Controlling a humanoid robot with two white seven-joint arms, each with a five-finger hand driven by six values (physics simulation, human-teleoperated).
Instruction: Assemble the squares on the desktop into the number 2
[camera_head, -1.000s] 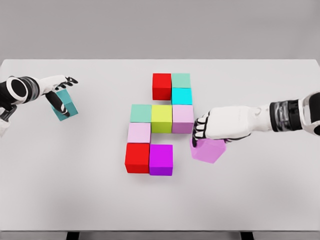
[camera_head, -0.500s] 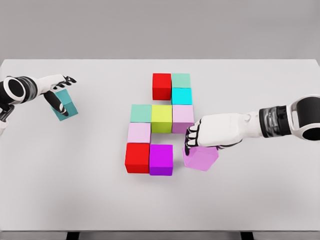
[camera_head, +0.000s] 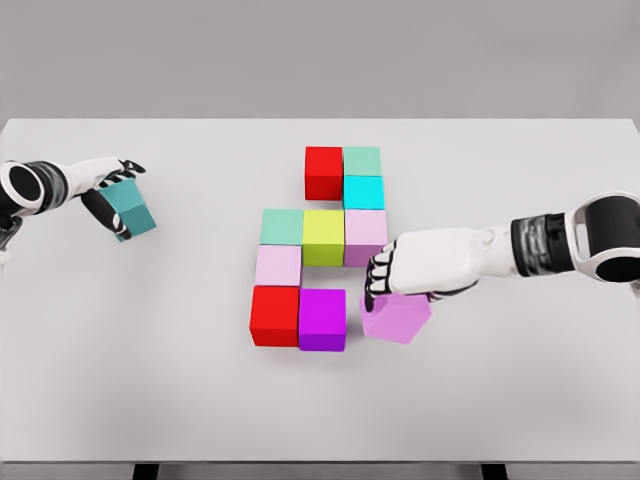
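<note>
Several coloured cubes form a figure in the middle of the white table (camera_head: 520, 180): red (camera_head: 323, 172), mint (camera_head: 361, 160) and cyan (camera_head: 363, 192) at the top, a green (camera_head: 282, 226), yellow-green (camera_head: 323, 236) and light pink (camera_head: 366, 236) row, then pale pink (camera_head: 277, 266), red (camera_head: 274, 315) and magenta (camera_head: 322, 318). My right hand (camera_head: 378, 285) is curled over an orchid cube (camera_head: 398, 320), which sits tilted just right of the magenta cube, a small gap between them. At the far left, my left hand (camera_head: 115, 200) grips a teal cube (camera_head: 133, 210).
The table's front edge runs along the bottom of the view, with dark legs (camera_head: 145, 471) below it. Grey wall stands behind the far edge.
My right hand has carried the orchid cube leftward, closer to the magenta cube. My left hand has stayed in about the same place with the teal cube.
</note>
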